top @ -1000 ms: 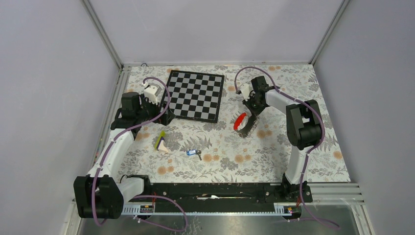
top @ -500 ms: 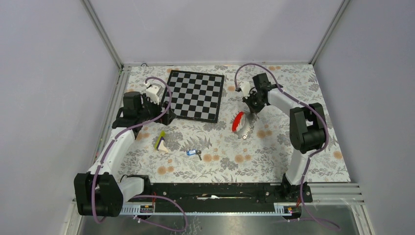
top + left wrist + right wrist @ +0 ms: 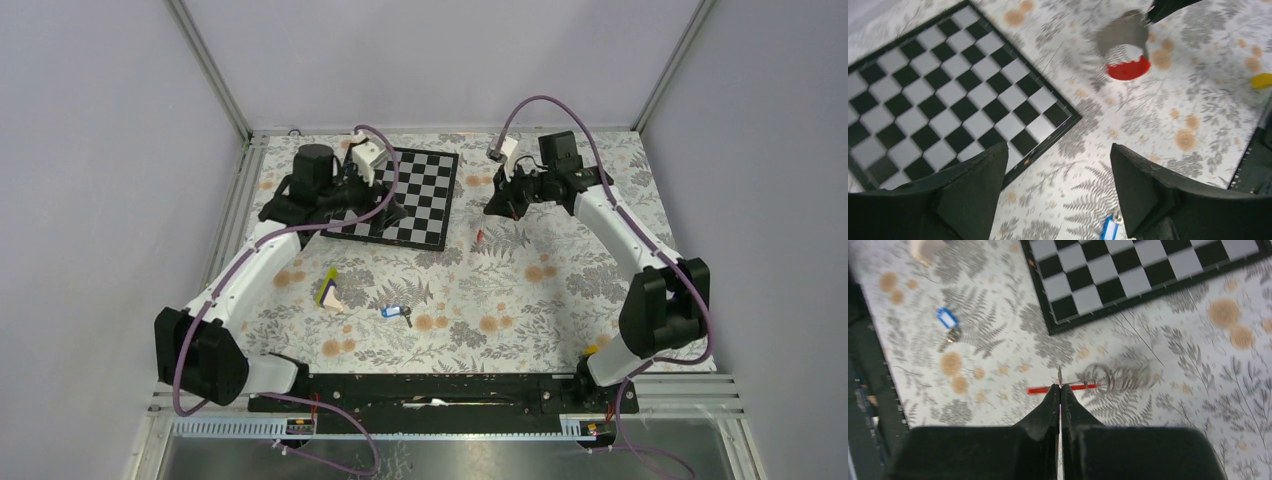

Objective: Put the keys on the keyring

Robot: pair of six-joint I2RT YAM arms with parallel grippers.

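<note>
The left pincer [image 3: 1058, 147] is held wide open and empty over the chessboard [image 3: 405, 195], presumably kept free for the keyring, while the keys lie on the bench [image 3: 560, 310] nearer the front. The keyring [image 3: 1129, 70] is pinched in the closed right pincer [image 3: 1060, 388], apparently raised for threading. Its grey-and-red loop is shown by the left wrist view; from the right wrist only a thin red edge is seen.

Left fingers [image 3: 964, 196] apart, right fingers [image 3: 1047, 411] together
</note>
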